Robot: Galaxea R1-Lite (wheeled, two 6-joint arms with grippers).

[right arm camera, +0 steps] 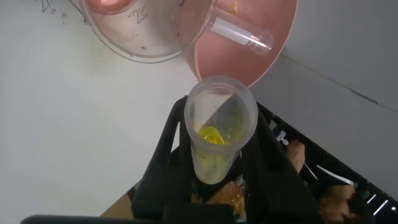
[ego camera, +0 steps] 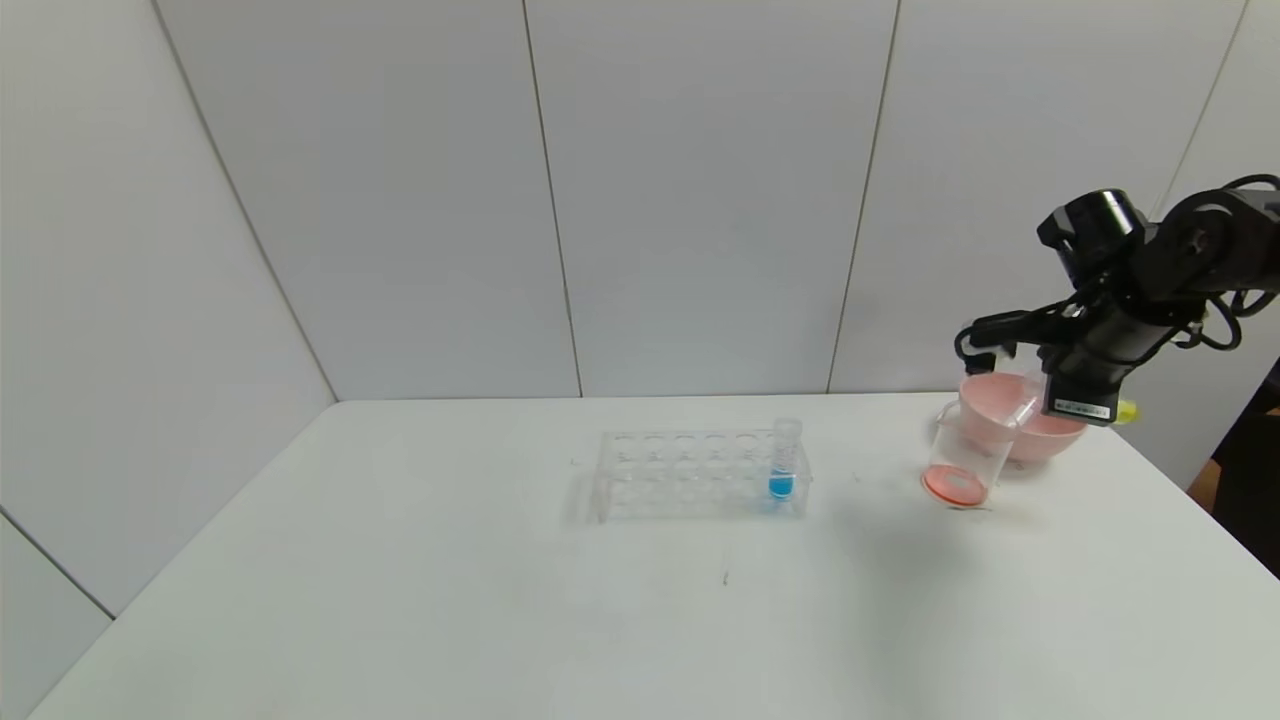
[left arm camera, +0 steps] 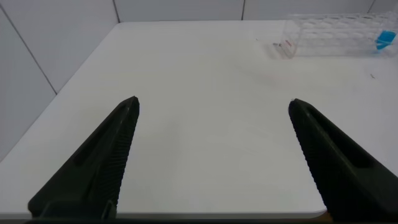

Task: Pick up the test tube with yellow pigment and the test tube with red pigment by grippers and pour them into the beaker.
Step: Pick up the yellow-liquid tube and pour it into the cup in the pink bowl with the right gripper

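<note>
My right gripper (right arm camera: 217,180) is shut tight on the test tube with yellow pigment (right arm camera: 219,127). I hold the tube at a tilt, high over the far right part of the table (ego camera: 500,620). A little yellow sits inside it. Its open mouth points at the beaker (ego camera: 962,462).

The beaker stands just under my right gripper (ego camera: 1035,395). It has red-orange liquid at the bottom. Right behind it, touching or almost touching, is a pink bowl (ego camera: 1020,425). An empty clear tube (right arm camera: 242,34) lies inside the bowl. I cannot tell if that is the tube that held the red.

In the middle of the table is a clear rack (ego camera: 695,475). One tube with blue liquid (ego camera: 783,460) stands upright at its right end. The rack is well apart from the beaker and does not block my arm.

My left gripper (left arm camera: 214,155) is raised near the left edge of the table. Its two fingers (left arm camera: 99,168) are spread wide and hold nothing.
</note>
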